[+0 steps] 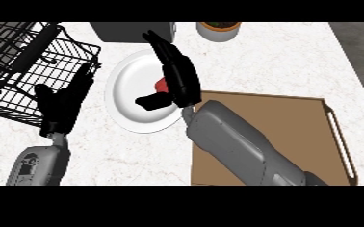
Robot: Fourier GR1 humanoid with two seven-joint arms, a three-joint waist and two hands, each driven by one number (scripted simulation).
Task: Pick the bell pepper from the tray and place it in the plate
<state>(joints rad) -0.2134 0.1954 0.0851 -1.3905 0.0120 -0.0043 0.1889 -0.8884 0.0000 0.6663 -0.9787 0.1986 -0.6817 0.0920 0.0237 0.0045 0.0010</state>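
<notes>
The white plate [131,94] lies on the counter left of the brown tray [284,120]. A red bell pepper [162,83] rests on the plate, mostly hidden under my right hand [179,79]. That hand hovers over the plate's right half with its fingers stretched straight toward the back and its thumb pointing left below the pepper; it is open. The tray looks bare where my right forearm does not cover it. My left hand [65,103] is open and resting at the left, fingers up, beside the wire rack.
A black wire dish rack [39,62] fills the left back corner. A grey box [135,31] and a white pot with brown filling [218,30] stand along the back. The counter's edge runs at the far right [347,43].
</notes>
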